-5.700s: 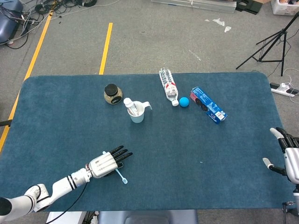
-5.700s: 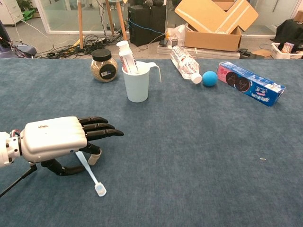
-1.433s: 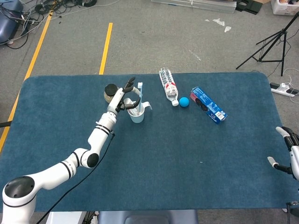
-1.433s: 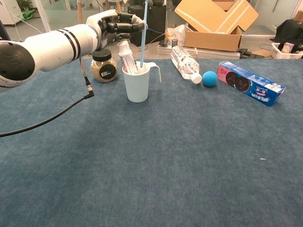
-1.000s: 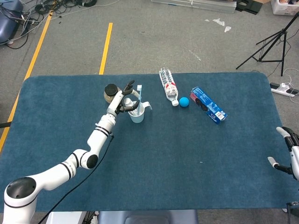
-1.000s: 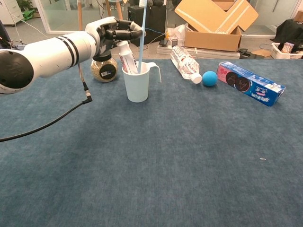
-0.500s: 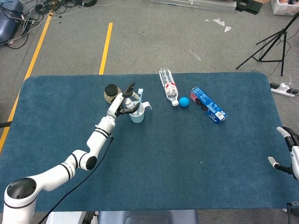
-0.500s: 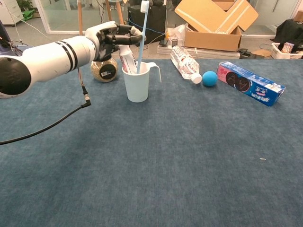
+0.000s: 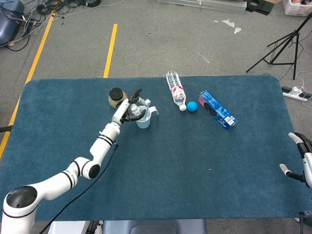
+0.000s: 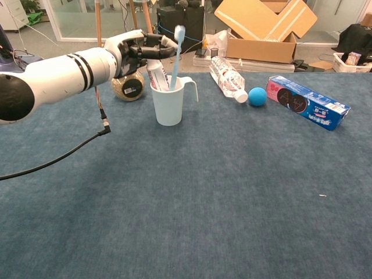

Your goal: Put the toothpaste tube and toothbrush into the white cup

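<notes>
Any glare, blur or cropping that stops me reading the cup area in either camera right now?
Head view: even light, no glare, but the white cup is small and the left hand covers part of it. Chest view: sharp except for the toothbrush, which is blurred by motion; it and the toothpaste tube can still be made out in the cup; bright background behind does not wash them out. The right hand shows only at the head view's edge.

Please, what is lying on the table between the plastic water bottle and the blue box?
A small blue ball lies there, beside the cap end of the water bottle and apart from the blue box. The chest view shows this most clearly; the head view agrees.
</notes>
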You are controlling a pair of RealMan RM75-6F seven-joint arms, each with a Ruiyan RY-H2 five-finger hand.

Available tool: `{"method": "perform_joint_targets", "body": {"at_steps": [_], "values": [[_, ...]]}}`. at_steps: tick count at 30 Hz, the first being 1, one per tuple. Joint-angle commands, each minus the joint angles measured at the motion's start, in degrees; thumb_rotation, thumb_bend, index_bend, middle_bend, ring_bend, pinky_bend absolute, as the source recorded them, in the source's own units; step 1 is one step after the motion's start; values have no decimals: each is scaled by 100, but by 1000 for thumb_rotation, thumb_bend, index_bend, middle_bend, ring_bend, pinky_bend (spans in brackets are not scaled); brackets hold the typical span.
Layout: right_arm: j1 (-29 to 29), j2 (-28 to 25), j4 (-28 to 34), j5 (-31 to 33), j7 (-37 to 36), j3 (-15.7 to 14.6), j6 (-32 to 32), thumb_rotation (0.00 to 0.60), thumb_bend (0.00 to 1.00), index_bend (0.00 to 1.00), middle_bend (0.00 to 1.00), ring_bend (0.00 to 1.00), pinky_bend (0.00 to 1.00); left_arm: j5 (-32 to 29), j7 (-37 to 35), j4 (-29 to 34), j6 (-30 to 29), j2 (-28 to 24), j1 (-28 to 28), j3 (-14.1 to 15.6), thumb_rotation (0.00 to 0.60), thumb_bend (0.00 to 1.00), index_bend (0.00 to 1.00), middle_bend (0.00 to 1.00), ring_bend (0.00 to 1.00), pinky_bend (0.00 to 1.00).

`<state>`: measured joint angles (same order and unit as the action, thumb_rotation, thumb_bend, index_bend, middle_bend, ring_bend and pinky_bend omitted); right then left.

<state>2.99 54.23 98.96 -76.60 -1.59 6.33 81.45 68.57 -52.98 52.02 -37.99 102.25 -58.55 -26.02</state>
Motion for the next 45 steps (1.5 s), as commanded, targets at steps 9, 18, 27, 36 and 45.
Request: {"method": "perform_joint_targets", "body": {"at_steps": [9,18,27,36,45], "values": [[-2,-7,1,-6,-16,-2,-1,600,140,166,133,178,540,27,-59,-11,16,-17,-24,15,600,421,323,0,0,0],[8,3,-1,-4,13,-7,-19,600,139,166,133,178,540,-10,-4,157,-34,-143,20,-6,600,421,313,0,0,0],[10,14,8,-23,49,-22,-20,600,139,166,133,178,540,-275,620,248,-247,-148,117,2,600,420,374,0,0,0],[14,12,10,-12,58,-20,-27,600,139,166,133,178,540,-480,1014,312,-281,-120,174,-6,600,420,345,0,0,0],[14,10,11,-5,60,-22,-34,600,139,166,133,178,540,-368,957,349,-293,-145,224,23,600,418,219,0,0,0]]}}
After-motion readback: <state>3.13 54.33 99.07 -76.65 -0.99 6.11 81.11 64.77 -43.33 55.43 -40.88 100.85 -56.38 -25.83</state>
